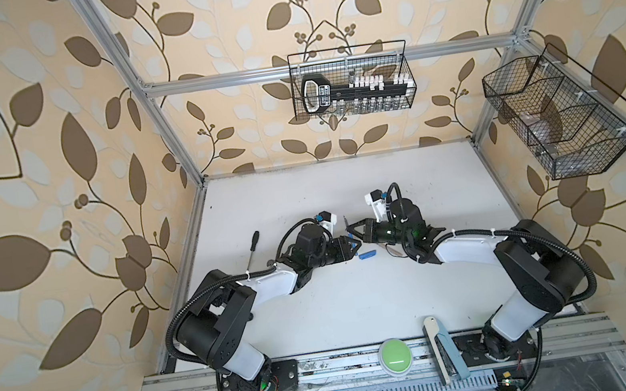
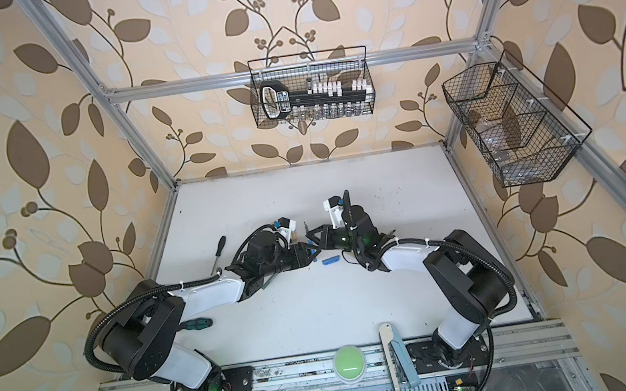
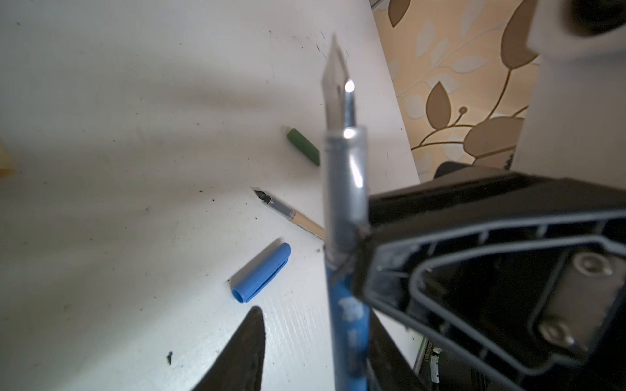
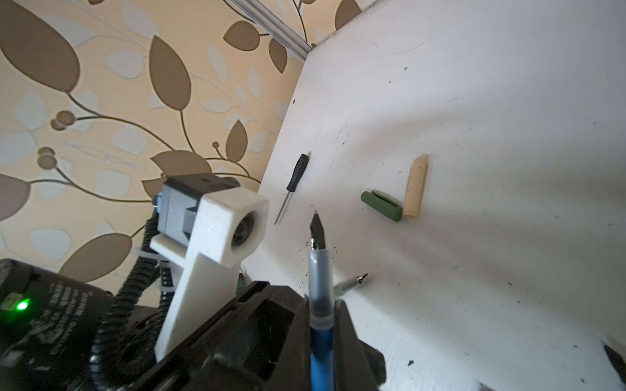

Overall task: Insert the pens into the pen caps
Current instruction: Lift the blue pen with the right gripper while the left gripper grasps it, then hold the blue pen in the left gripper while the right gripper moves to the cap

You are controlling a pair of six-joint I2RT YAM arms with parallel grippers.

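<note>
Right gripper (image 4: 320,306) clamped on blue pen (image 4: 320,342) off the table, left gripper (image 1: 355,244) jaws apart around it, not gripping, blue cap (image 3: 262,272) lying on white table (image 3: 101,169) below, back wire basket (image 1: 344,48) holds black-handled rack of white pieces (image 1: 354,91), side basket (image 1: 625,103) contents unclear.

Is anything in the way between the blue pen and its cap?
Nothing visible. The right gripper holds the blue pen up; the blue cap lies uncovered on the table, apart from the beige pen.

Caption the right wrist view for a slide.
Right gripper shut on blue pen, nib bare; green cap, beige cap, green pen and screwdriver on the table.
</note>
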